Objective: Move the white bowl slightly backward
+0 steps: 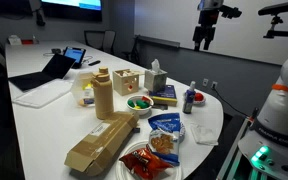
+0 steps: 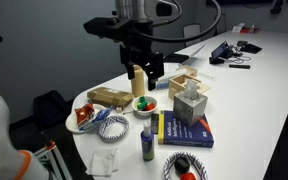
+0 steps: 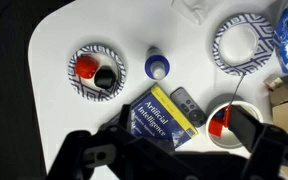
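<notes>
Gripper wide, empty, well clear of white bowl (part-hidden behind finger, wrist view).

on the table: one white bowl, two blue-patterned paper plates, one plate of red food, one blue-capped bottle, one "artificial intelligence" book, one tissue box, one tan bottle, one small wooden box, one long brown paper package, one laptop.
</notes>
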{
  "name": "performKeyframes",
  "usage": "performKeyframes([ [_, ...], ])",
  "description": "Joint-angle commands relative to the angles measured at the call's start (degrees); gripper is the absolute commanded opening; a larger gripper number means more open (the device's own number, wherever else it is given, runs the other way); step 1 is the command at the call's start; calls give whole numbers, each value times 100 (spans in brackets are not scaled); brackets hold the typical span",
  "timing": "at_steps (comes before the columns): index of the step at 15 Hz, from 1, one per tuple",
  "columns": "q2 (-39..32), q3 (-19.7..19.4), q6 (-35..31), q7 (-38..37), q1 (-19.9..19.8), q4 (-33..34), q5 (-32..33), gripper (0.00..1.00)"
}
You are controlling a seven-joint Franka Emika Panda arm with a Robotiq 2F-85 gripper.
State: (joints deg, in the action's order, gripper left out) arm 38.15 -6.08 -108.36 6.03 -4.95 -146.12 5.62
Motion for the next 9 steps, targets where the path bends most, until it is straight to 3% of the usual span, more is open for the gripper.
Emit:
performKeyframes([
  [1, -2, 0, 13, -2, 3, 11, -1, 100],
  [6, -2, 0, 12, -2, 3, 11, -1, 100],
  [9, -843, 143, -423, 236, 349, 342, -84, 100],
])
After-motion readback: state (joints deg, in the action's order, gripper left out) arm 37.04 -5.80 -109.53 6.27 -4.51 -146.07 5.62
